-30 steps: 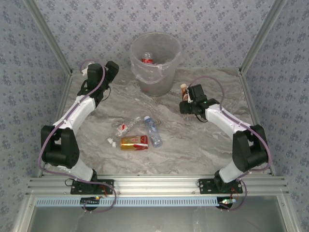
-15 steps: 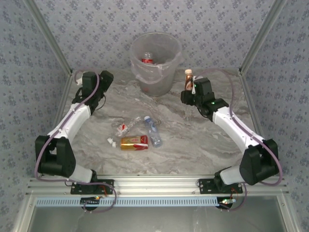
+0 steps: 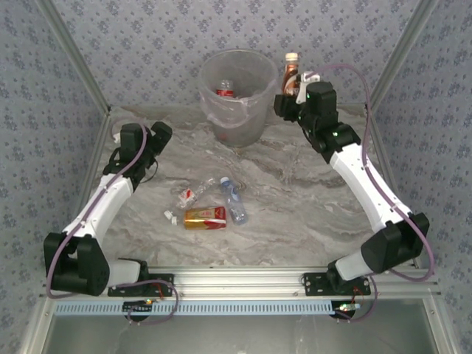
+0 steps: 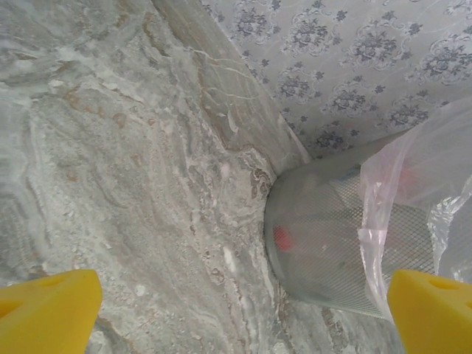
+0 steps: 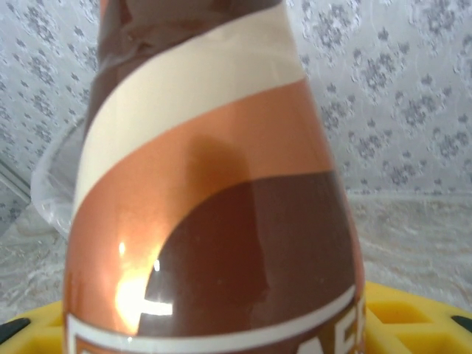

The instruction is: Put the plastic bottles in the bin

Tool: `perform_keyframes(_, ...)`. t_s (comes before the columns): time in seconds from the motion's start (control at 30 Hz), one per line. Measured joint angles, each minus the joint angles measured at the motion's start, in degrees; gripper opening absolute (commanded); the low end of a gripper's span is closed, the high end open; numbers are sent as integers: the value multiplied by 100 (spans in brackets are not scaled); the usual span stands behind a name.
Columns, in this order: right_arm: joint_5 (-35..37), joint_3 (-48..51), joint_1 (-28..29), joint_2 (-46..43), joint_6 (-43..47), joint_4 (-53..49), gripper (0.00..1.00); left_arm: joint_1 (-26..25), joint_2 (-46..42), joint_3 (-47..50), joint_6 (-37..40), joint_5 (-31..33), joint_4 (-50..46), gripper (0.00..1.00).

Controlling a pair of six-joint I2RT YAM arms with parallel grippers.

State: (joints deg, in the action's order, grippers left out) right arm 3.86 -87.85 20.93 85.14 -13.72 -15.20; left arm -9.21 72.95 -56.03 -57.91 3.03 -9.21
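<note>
The right gripper [image 3: 292,94] is clamping its yellow pads [image 5: 413,317] on an upright brown-and-cream-labelled plastic bottle [image 3: 291,71], holding it raised just right of the rim of the round translucent grey-white bin [image 3: 240,122] with its clear liner. The left gripper [image 3: 160,135] is hanging over the grey marbled table [image 3: 310,214] to the left of the bin, its yellow fingertips [image 4: 44,310] spread wide and gripping nothing. Well in front of the bin, a crumpled clear bottle [image 3: 193,194], a clear blue-labelled bottle [image 3: 234,200] and a gold-and-red bottle [image 3: 205,217] are lying together, while a red-labelled bottle [image 3: 225,91] is sitting inside the bin.
</note>
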Motion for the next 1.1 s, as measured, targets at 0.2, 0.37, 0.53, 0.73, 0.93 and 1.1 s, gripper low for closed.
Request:
perform_keyframes(0.2,-240,-1119,-42,920,160,-140,50,0,-295,404,44,219,-184,100)
perform_keyframes(0.37,-398,-1917,-94,1602,280,-345,51,0,-529,586,114,433,-330,99)
perform_keyframes(0.53,-595,-2638,-195,2166,321,-398,52,0,-796,586,234,647,-343,100)
perform_keyframes(0.73,-719,-3624,-212,2920,417,-501,54,0,-835,649,299,697,-321,100)
perform_keyframes(0.93,-879,-4878,-282,3812,411,-752,55,0,-835,710,302,710,-323,99)
perform_keyframes(1.1,-1045,-5501,-323,4315,411,-909,57,0,-844,713,330,743,-323,99)
